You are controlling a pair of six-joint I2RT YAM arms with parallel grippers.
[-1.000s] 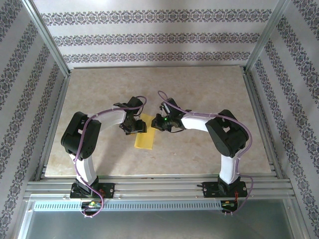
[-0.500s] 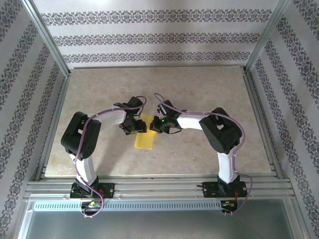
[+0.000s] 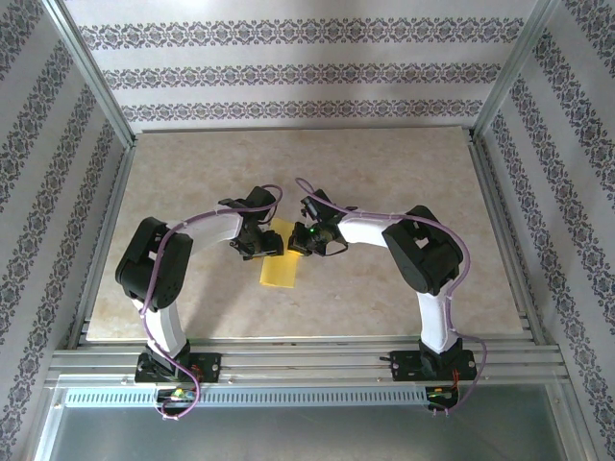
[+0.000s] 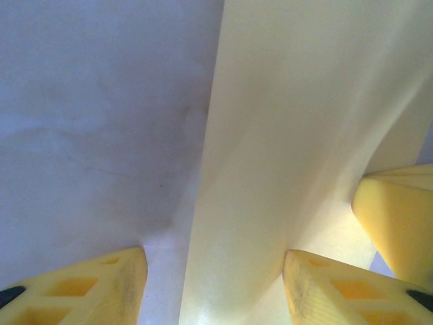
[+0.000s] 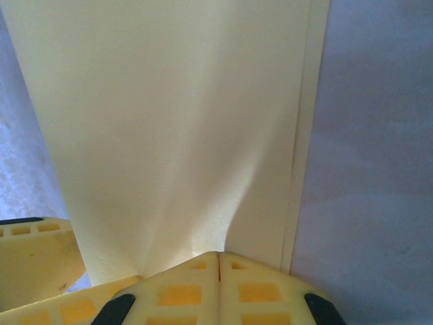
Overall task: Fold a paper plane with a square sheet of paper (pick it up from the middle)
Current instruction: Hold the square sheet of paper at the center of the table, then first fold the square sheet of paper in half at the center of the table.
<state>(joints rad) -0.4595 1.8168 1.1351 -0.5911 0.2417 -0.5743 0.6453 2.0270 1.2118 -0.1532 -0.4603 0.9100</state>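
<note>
A beige marbled worktop (image 3: 384,173) sits inside an aluminium frame (image 3: 307,363), with walls (image 3: 288,72) papered in bands of dark floral pattern on three sides. The square sheet of paper (image 3: 281,271), creased into a narrow yellow strip, lies flat near the worktop's middle, between the two arms. The left gripper (image 3: 261,248) is over the strip's far left edge with its fingers (image 4: 88,284) spread apart. The right gripper (image 5: 218,257) is closed, its tips touching the puckered paper.
</note>
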